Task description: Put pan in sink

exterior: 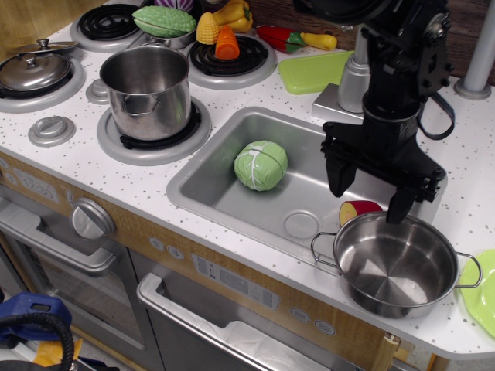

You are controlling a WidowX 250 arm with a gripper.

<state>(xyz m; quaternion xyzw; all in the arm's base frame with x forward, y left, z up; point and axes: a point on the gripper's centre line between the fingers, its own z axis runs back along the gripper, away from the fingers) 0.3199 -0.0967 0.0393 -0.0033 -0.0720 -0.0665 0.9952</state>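
The pan [393, 264], shiny steel with two wire loop handles, sits on the white speckled counter at the front right, just right of the sink's front corner. The sink [224, 193] is a grey recessed basin with a round drain. My gripper [368, 202] is open, its two black fingers pointing down over the sink's right end, just behind the pan's far rim. It holds nothing.
A green cabbage [261, 165] and a red-yellow piece [358, 209] lie in the sink. A taller steel pot [146, 90] stands on a burner to the left, a lidded pot [32, 69] far left. Toy vegetables [218, 35] are at the back, a green plate [485, 294] at the right edge.
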